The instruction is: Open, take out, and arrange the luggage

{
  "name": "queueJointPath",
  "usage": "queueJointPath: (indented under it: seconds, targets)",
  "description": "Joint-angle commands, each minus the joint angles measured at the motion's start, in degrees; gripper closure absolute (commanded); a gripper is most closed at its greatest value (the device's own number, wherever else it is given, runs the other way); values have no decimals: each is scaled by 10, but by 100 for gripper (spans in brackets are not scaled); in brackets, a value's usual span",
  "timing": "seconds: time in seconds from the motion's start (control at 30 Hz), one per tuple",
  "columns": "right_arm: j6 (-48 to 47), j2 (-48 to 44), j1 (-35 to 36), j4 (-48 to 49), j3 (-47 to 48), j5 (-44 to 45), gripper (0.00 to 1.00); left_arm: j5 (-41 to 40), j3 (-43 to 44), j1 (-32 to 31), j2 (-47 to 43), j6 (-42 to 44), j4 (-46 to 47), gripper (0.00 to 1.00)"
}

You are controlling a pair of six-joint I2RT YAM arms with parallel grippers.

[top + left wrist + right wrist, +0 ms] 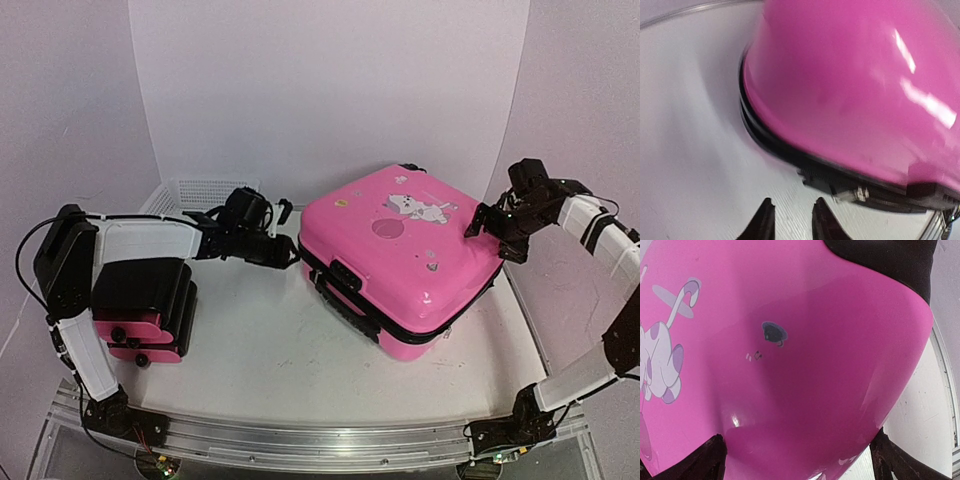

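Left jaws are open just a narrow gap with nothing in them, right by the zipper edge of the big glossy pink hard-shell suitcase [400, 250]. Right jaws are spread wide, straddling its right-hand corner. The suitcase lies flat and shut, centre-right of the frame on the white surface [260, 350].

Glossy pink luggage [400, 255] bears cartoon stickers [418, 208], black zipper trim [767, 140].

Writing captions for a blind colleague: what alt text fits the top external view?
A closed pink suitcase lies flat on the table, with the left gripper at its left corner and the right gripper at its right. A smaller pink-and-black case and a white mesh basket sit far left.
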Motion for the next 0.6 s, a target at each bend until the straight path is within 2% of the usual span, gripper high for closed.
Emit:
queueJointPath:
  seconds: [0.0, 0.07, 0.13, 0.2, 0.23, 0.5, 0.57]
  targets:
    - [-34, 47, 9, -32, -3, -36, 2, 72, -112, -7, -99, 15, 68, 46]
    - [-46, 48, 9, -31, -3, -41, 2, 113, -144, -7, -109, 25, 98, 33]
    - [-54, 50, 8, -29, -3, -46, 2, 134, -158, -12, -104, 34, 125, 25]
    - [-56, 54, 9, -29, -2, -50, 2, 119, -158, -21, -91, 49, 137, 20]
    - [-56, 53, 9, -29, -3, -54, 2, 111, -155, -24, -82, 58, 147, 21]
    - [-52, 39, 9, -22, -19, -62, 2, 13, -125, -58, -34, 119, 213, 52]
    - [-52, 39, 9, -22, -19, -62, 2, -3, -114, -68, -23, 122, 218, 55]
